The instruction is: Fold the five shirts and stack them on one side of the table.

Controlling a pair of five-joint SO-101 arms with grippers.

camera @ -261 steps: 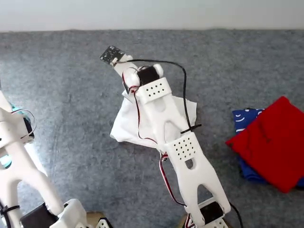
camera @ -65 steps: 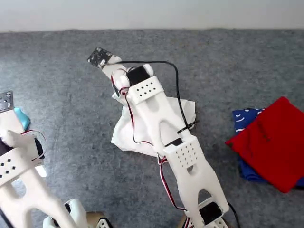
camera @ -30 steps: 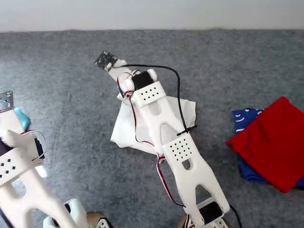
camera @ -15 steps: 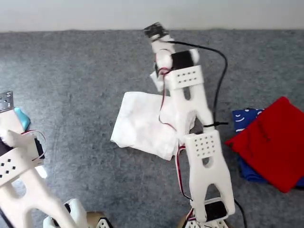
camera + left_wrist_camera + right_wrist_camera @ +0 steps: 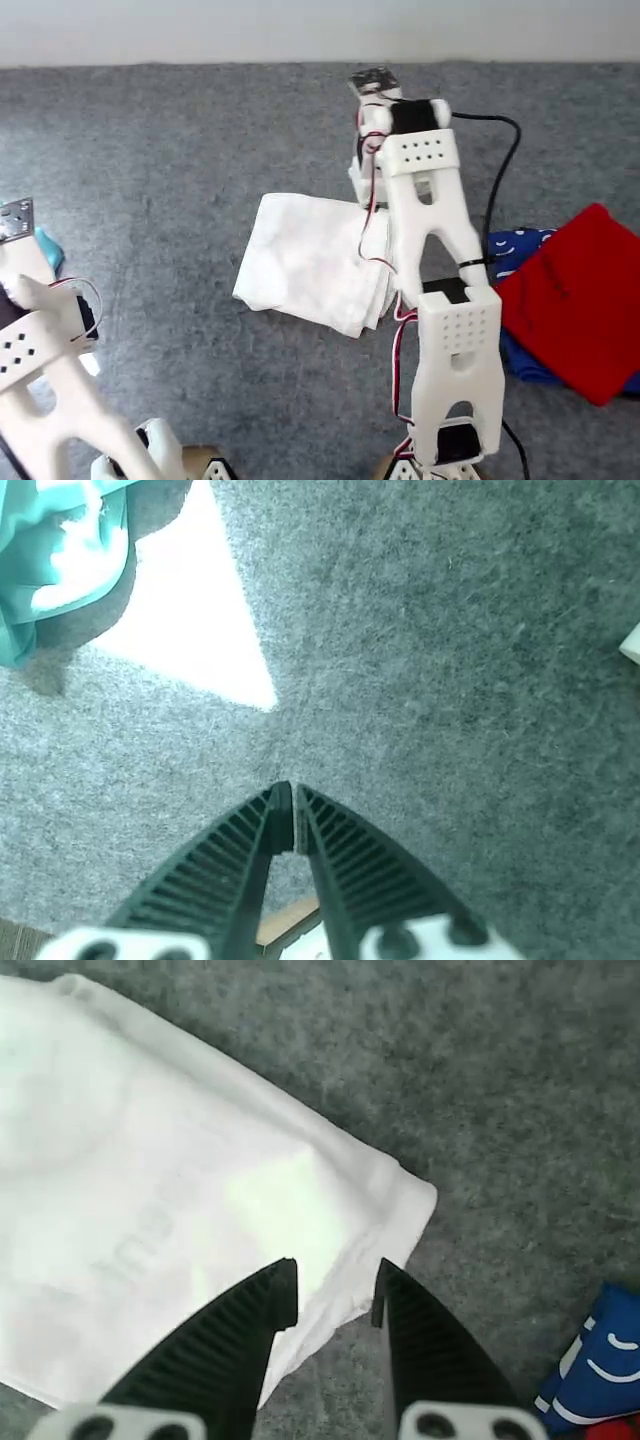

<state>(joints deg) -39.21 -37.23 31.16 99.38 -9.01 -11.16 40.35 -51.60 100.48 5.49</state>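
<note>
Right gripper (image 5: 335, 1295) sits half-open, empty, over a corner of the folded white cloth shirt (image 5: 130, 1180). Left gripper (image 5: 293, 800), far from it, is closed, empty

Bright, even light with soft, faint shadows on the grey table (image 5: 150, 150); glare flattening the white shirt (image 5: 130, 1160).

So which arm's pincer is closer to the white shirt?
Right. The right pincer hangs open over a corner of the white shirt; the left pincer is shut over carpet, far off, by a teal cloth.
</note>
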